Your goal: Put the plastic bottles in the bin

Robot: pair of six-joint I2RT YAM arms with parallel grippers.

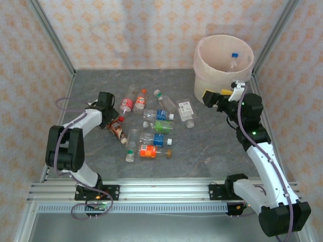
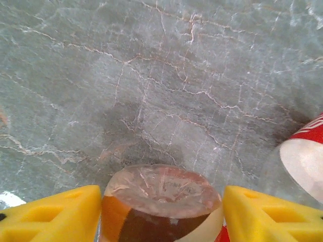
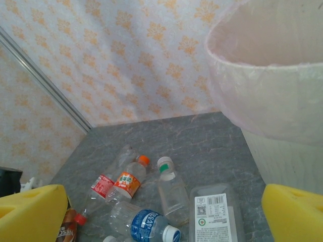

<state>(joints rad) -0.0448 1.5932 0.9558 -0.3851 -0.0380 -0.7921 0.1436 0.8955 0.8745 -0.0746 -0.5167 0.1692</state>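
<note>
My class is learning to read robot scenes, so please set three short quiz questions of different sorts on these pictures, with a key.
1. True or false: the bin already holds a blue-capped bottle.
2. What colour is the label on the bottle between the left gripper's fingers? A brown, B blue, C green.
3. Fill in: the right gripper, beside the bin, has its jaws ____.
Key: 1 true; 2 A; 3 open.
</note>
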